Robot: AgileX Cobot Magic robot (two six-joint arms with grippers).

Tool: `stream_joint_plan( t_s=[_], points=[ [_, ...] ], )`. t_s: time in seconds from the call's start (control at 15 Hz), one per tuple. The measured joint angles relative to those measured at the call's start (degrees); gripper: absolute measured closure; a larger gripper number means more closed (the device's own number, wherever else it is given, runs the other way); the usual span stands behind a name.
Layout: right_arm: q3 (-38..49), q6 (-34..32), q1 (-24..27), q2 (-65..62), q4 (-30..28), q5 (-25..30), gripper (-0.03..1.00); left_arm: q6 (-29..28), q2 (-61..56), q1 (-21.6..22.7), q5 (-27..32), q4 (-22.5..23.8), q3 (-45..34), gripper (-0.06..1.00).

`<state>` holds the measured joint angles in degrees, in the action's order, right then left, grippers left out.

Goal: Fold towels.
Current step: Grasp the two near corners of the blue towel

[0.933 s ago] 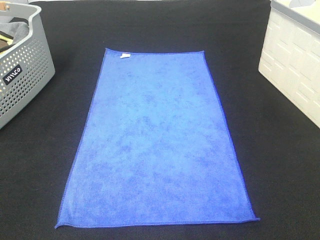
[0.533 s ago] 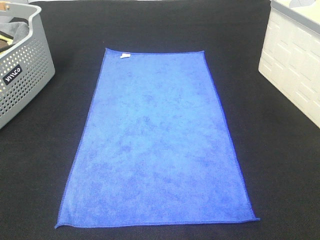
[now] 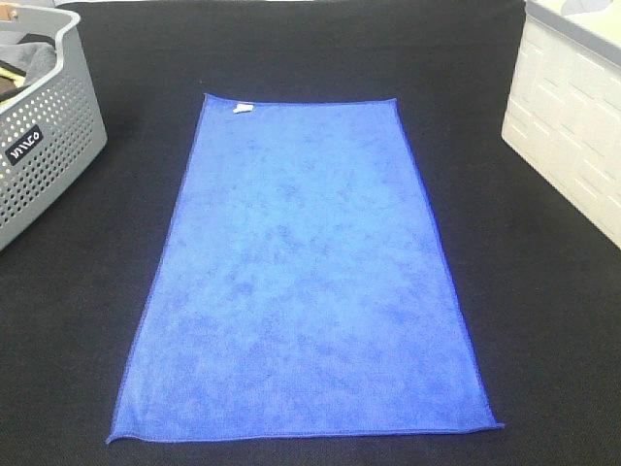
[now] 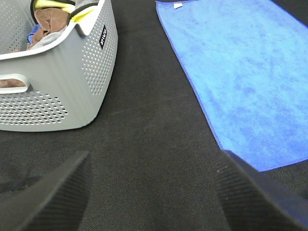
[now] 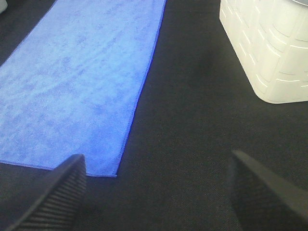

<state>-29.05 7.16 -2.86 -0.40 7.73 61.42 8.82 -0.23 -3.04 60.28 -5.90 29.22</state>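
Exterior high view: a rectangular blue microfibre towel (image 3: 301, 272) lies spread flat and unfolded on the black fabric-covered table (image 3: 543, 320), its long axis running away from the robot and a small white label (image 3: 243, 108) at its far left corner. A grey perforated plastic basket (image 3: 44, 146) holding more cloth stands well apart at the far left; a white panelled bin (image 3: 572, 126) stands at the far right.

Across the last second nothing has changed. The towel's edges, corners and label sit exactly where they did, and neither arm enters this view. The fold has therefore not begun, and the whole task lies ahead.

Left wrist view: the left gripper (image 4: 151, 190) hangs with its two ribbed black fingers (image 4: 53, 192) spread wide and holding nothing, above bare table between the basket and the towel's left edge.

Right wrist view: the right gripper (image 5: 161, 190) is likewise spread and empty, above bare table just beside the towel's near right corner (image 5: 115, 174).

Judgement: both arms look poised for a first grasp, probably one corner each at the near short edge, to carry that edge over to the far one. The hem lies flat against the table, so pinching it cleanly may prove awkward.
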Motion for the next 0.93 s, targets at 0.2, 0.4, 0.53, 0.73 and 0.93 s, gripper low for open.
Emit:
stream_joint_plan(
  t_s=[0.2,0.4,0.53,0.73,0.93],
  points=[
    [0.00,0.00,0.00,0.00,0.00,0.00,0.21,0.00,0.00,0.00,0.00,0.00,0.00,0.25],
    [0.00,0.00,0.00,0.00,0.00,0.00,0.21,0.00,0.00,0.00,0.00,0.00,0.00,0.25],
    [0.00,0.00,0.00,0.00,0.00,0.00,0.21,0.00,0.00,0.00,0.00,0.00,0.00,0.25],
    [0.00,0.00,0.00,0.00,0.00,0.00,0.21,0.00,0.00,0.00,0.00,0.00,0.00,0.25],
    [0.00,0.00,0.00,0.00,0.00,0.00,0.21,0.00,0.00,0.00,0.00,0.00,0.00,0.25]
  ],
)
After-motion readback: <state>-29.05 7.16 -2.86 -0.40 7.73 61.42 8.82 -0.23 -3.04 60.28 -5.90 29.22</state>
